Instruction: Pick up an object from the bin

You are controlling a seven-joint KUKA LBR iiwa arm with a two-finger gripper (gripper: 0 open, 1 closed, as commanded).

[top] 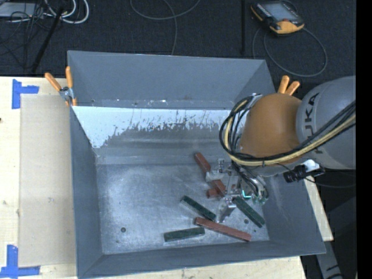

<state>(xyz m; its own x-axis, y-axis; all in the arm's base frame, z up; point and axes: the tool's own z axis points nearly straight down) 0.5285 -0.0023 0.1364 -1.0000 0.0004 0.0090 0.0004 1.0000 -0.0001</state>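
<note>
Orange cover [270, 127] on the arm's wrist sits highest, looped by black and yellow cables [229, 135]. On the grey arm [328, 121] behind it, part of the KUKA lettering reads. Below it, the grey bin [145, 86] holds six small pieces: three brown and three dark green.

The brown ones are a tilted bar [202, 162], a short block [216, 188] and a long flat stick [224, 229]. The green ones are a stick near the front wall [183, 234], a second stick [197, 207] and a third [251, 213].

The jaws hang low in the right front part of the floor. The short block lies just beside them on the left, the third green stick just beside them on the right, and the long brown stick just in front. I cannot tell whether the jaws are parted or closed, and no piece is visible between them.
</note>
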